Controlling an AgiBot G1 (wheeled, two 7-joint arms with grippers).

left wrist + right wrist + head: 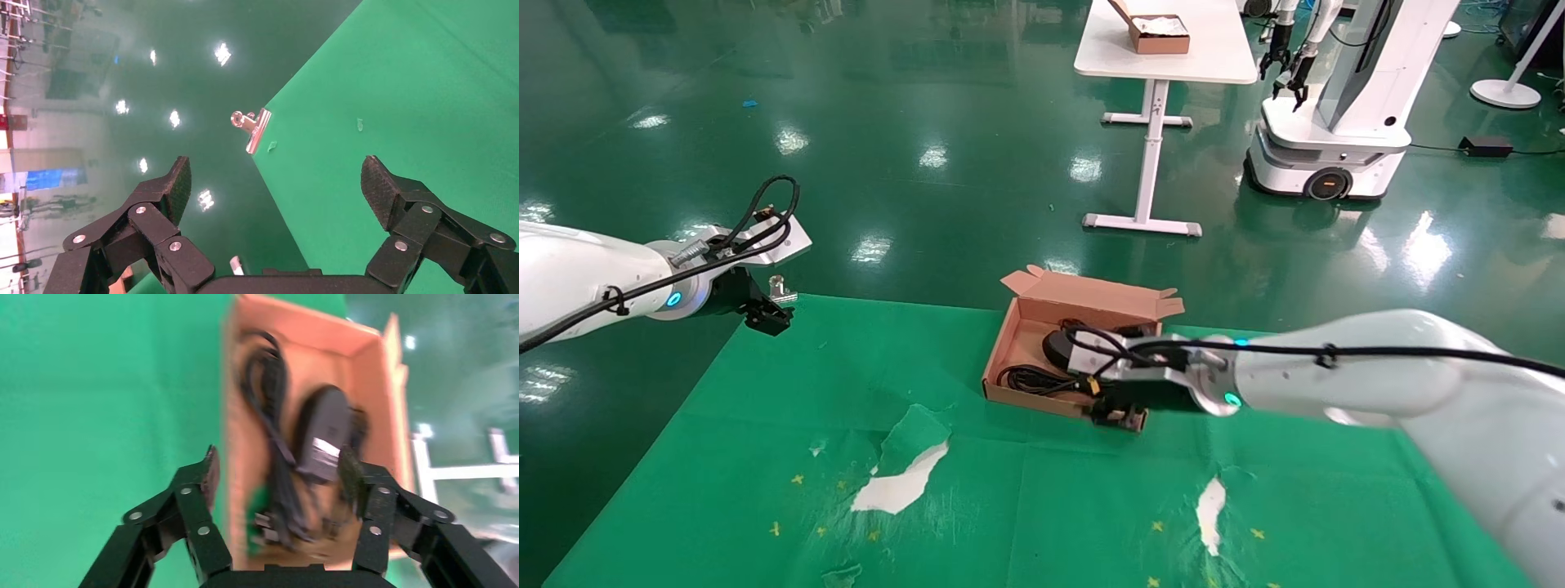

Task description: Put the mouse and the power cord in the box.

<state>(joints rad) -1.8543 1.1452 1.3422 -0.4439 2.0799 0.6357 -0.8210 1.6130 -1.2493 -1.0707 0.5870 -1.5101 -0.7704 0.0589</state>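
The right hand (1120, 416) hangs over the near edge of the box (1009, 335), fingers spread wide and holding nothing. In its wrist view the 2 fingertips (211, 471) straddle the near wall, 1 outside over the green cloth, the other above the box floor. That empty, spread pose just above the contents suggests a drop-off, not a reach for something new.

Directly beyond the fingers, the mouse (325, 441) lies inside the box with its white label facing up. Beside it, along the box's left wall, the power cord (275, 447) runs as a thick black bundle, its pronged plug (264, 522) resting near the hand. A green scrap shows on the floor under the plug. From these pictures both items appear to sit within the walls, so the placing looks finished; the flapped lid (1091, 287) stands open at the far side.

The left hand (275, 184) is parked well away over the counter's far left corner, fingers apart and empty, close to a metal clip (252, 125) pinning the cloth edge.
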